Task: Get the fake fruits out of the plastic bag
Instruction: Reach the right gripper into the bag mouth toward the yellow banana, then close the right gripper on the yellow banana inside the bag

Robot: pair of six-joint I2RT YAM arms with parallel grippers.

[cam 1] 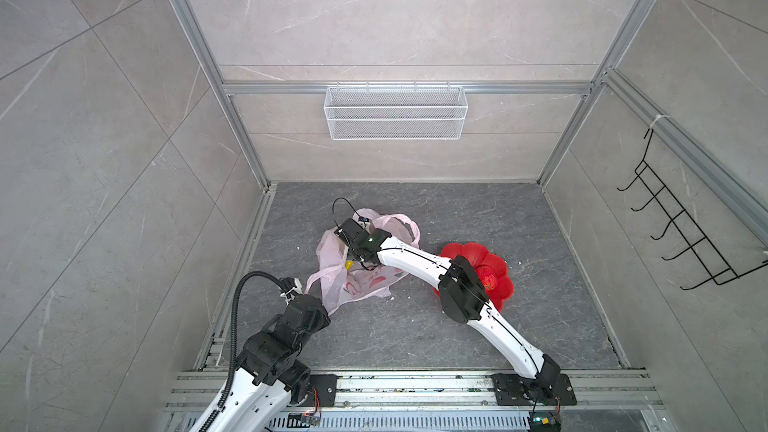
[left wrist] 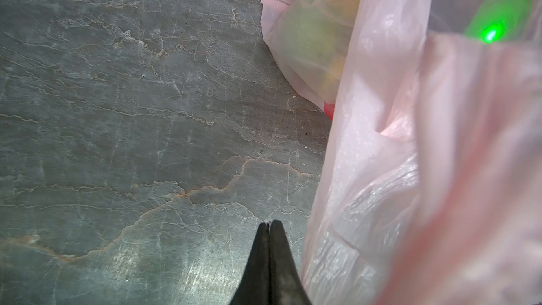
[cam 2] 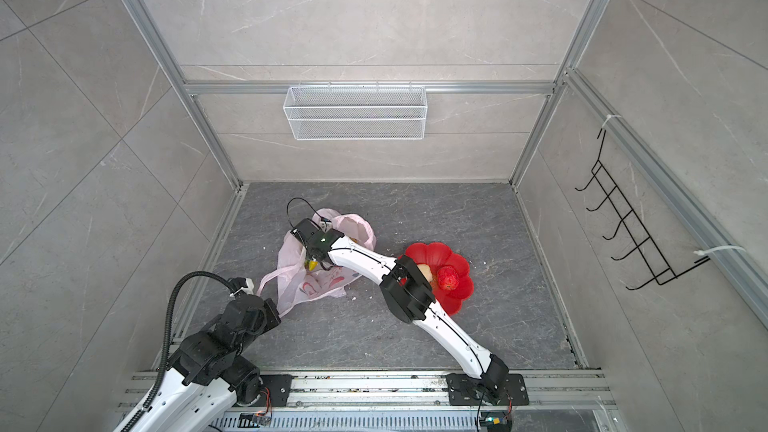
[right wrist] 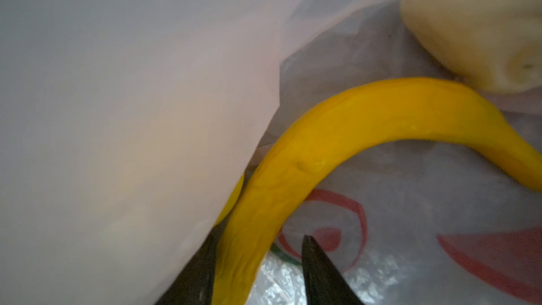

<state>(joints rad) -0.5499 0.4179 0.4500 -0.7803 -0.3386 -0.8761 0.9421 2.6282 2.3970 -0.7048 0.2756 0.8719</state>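
I see the pale-pink plastic bag [cam 1: 365,286] crumpled on the grey stone table [cam 1: 478,326], left of the red flower-shaped dish [cam 2: 457,297] holding a red fruit [cam 2: 448,278]. My right gripper [right wrist: 261,234] is inside the bag, jaws parted astride the yellow banana [right wrist: 366,112], with a beige lumpy piece [right wrist: 469,24] near it. My left gripper [left wrist: 269,223] is pressed closed just beside the bag's film.

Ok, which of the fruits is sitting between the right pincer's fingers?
The long yellow banana in the bag: the right pincer straddles it. A beige piece lies beside it, ungripped; the red fruit is out in the dish.
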